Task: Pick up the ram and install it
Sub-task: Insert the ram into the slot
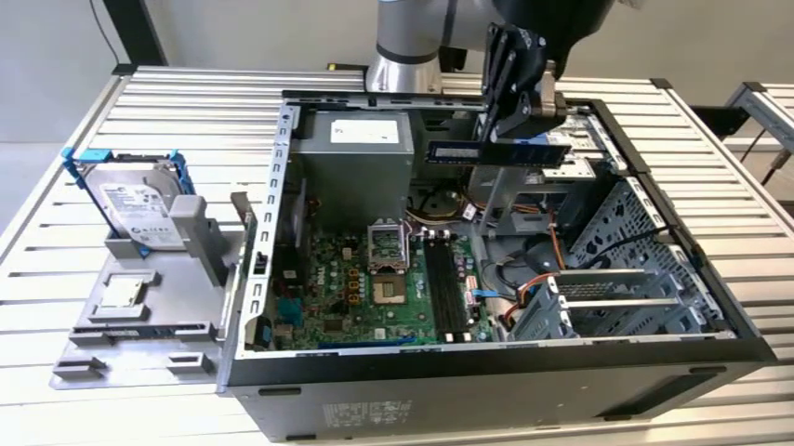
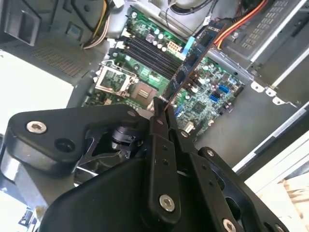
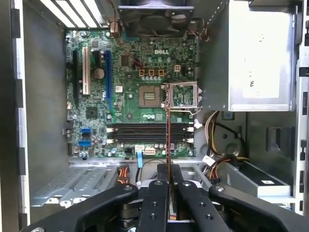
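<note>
My gripper (image 1: 503,137) is shut on the ram (image 1: 499,152), a long dark-blue board held level above the open computer case (image 1: 496,372), near its rear. In the second wrist view the ram (image 2: 193,58) juts out from between the closed fingers (image 2: 159,125) over the green motherboard (image 2: 203,96). In the first wrist view the ram (image 3: 168,135) shows edge-on as a thin line crossing the black memory slots (image 3: 145,133), which lie well below it. These slots (image 1: 447,283) sit to the right of the CPU socket (image 1: 387,243) in the exterior view.
A grey power supply (image 1: 360,139) fills the case's rear corner. A metal drive cage (image 1: 620,279) and loose orange and black cables (image 1: 546,269) stand beside the slots. A silver hard drive in a blue frame (image 1: 130,200) rests on a grey stand outside the case, at the exterior view's left.
</note>
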Tool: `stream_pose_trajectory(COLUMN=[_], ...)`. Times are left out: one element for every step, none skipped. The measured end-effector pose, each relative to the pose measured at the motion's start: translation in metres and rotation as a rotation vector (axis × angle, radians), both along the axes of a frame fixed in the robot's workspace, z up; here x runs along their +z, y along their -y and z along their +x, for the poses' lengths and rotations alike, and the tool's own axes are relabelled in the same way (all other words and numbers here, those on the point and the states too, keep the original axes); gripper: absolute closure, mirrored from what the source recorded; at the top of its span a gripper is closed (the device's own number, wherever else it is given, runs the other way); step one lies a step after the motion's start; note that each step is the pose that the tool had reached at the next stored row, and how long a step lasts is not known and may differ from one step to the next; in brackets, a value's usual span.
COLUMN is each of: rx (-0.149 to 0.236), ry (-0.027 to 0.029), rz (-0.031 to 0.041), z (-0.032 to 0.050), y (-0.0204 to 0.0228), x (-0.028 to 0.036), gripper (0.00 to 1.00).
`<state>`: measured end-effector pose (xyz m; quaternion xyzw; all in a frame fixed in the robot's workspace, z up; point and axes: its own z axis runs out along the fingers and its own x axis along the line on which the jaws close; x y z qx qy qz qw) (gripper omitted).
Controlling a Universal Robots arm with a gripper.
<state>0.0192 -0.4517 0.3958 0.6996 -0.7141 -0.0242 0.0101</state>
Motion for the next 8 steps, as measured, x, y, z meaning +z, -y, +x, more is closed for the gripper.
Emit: stream_pose_trajectory(rx=[0.003, 0.008, 0.016, 0.021, 0.023, 0.029, 0.034, 0.036], ry=[0.0000, 0.0000, 0.0000, 0.0000, 0.0000, 0.0000, 0.0000, 0.0000], rz=[-0.0002, -0.0001, 0.0000, 0.0000, -0.0001, 0.0000, 0.0002, 0.0003], z=[0.0000, 0.0000, 0.0000, 0.0001, 0.0000, 0.0000, 0.0000, 0.0000], y=[-0.0015, -0.0028, -0.0037, -0.0039, -0.0039, -0.0039, -0.0039, -0.0039], x=[0.0000, 0.0000, 0.0000, 0.0000, 0.0001, 0.0001, 0.0000, 0.0000], gripper=[1.00, 1.00, 1.00, 1.00, 1.00, 1.00, 1.00, 1.00])
